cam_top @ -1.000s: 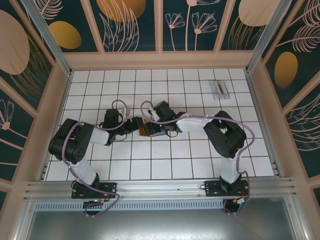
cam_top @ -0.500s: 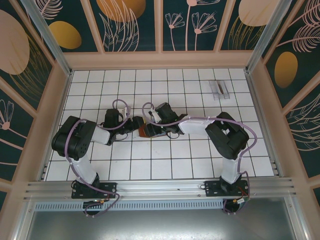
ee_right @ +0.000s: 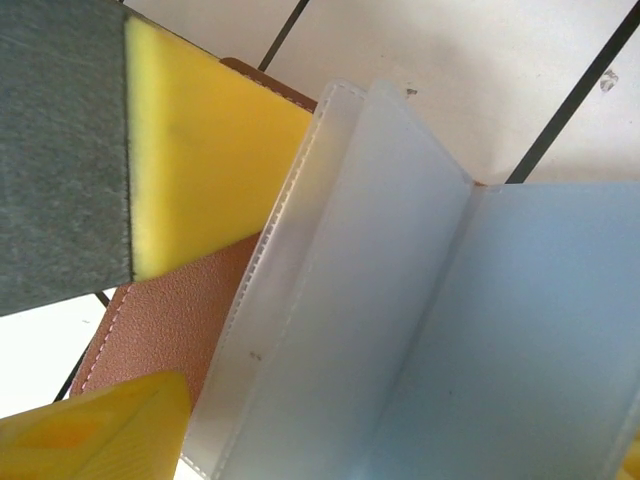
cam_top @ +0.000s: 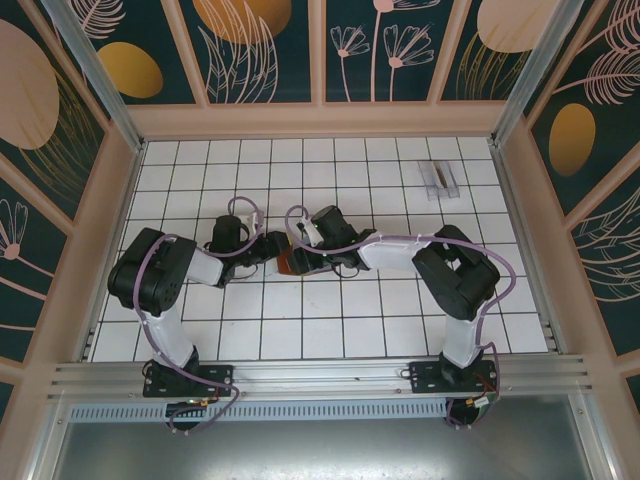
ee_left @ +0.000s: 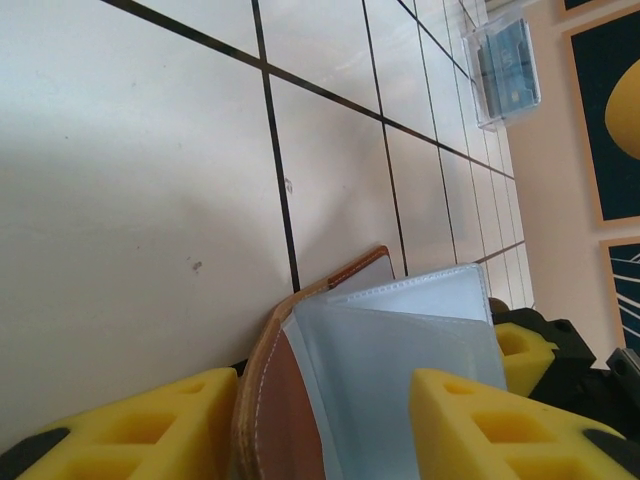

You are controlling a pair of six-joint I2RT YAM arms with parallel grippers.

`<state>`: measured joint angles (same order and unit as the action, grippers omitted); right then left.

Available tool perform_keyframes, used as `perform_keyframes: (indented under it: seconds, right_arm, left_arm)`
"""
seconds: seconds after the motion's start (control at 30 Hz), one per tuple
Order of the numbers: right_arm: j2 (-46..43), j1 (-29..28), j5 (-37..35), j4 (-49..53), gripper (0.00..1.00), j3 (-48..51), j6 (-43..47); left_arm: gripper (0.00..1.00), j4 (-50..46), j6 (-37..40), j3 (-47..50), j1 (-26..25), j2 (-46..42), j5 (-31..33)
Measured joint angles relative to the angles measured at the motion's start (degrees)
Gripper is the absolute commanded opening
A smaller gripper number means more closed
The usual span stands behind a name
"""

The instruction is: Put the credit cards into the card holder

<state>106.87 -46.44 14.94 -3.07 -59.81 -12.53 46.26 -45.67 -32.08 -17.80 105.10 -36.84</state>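
Left arm (cam_top: pixel 160 290) comes in from the left of the card holder (cam_top: pixel 288 263). The left gripper (cam_top: pixel 271 251) is hard against the holder's left side.

In the left wrist view the left gripper (ee_left: pixel 320 425) straddles the card holder (ee_left: pixel 272 400). The holder stands on edge, opened, with its brown leather cover (ee_left: pixel 262 420) on the left and clear plastic sleeves (ee_left: pixel 400 340) fanned to the right. Jaws are apart: one yellow fingertip (ee_left: pixel 140 430) is at the leather edge, the other is in front of the sleeves. Can't tell if they actually pinch the holder.

The holder sits mid-way across the white tiled table (cam_top: pixel 330 320).

The right gripper (cam_top: pixel 304 256) is just right of the holder; contact can't be told from above. In the right wrist view the right gripper (ee_right: pixel 165 310) has its jaws wide apart. Its yellow pads (ee_right: pixel 200 170) are in front of the card holder (ee_right: pixel 160 330), and leather shows in the gap between them. Sleeves lie right of the pads.

The right arm (cam_top: pixel 450 270) bends away to the right of the holder.

The credit cards (cam_top: pixel 440 178) are well apart from the holder, to its far right and beyond it. They stand in a clear tray (ee_left: pixel 478 100) and also show in the left wrist view (ee_left: pixel 505 70).
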Motion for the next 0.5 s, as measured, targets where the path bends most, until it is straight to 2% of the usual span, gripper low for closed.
perform_keyframes:
  seconds: [0.27,0.5]
  right_arm:
    - [-3.34,0.0,-0.94,-1.11,0.83,2.89,0.0]
    - [-5.68,0.0,-3.65,-2.73,0.84,3.93,-0.09]
  left_arm:
    - [0.43,-3.04,2.12,-1.64,-0.85,0.17,2.16]
    - [0.42,-4.28,3.06,-2.34,-1.09,0.24,2.99]
